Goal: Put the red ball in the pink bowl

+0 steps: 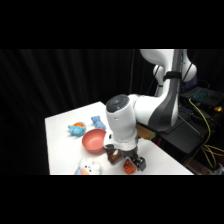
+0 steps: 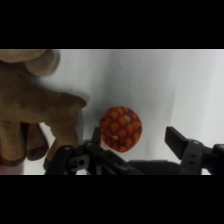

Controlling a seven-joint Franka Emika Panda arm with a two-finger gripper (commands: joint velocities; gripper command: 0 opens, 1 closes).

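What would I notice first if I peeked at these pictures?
Probably the big white robot arm bending down over the white table, with its gripper low at the table's near edge. In the wrist view, the red ball sits between its open fingers. The pink bowl waits nearby, beside a brown plush toy.

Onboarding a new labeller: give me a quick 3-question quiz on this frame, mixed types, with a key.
1. True or false: the red ball already lies in the pink bowl.
2. The gripper is: A) shut on the ball; B) open, with the ball between its fingers; C) open above the bowl.
3. Fill in: in the wrist view, the brown thing beside the ball is a plush ______.

Key: 1 false, the ball is on the table; 2 B; 3 toy.
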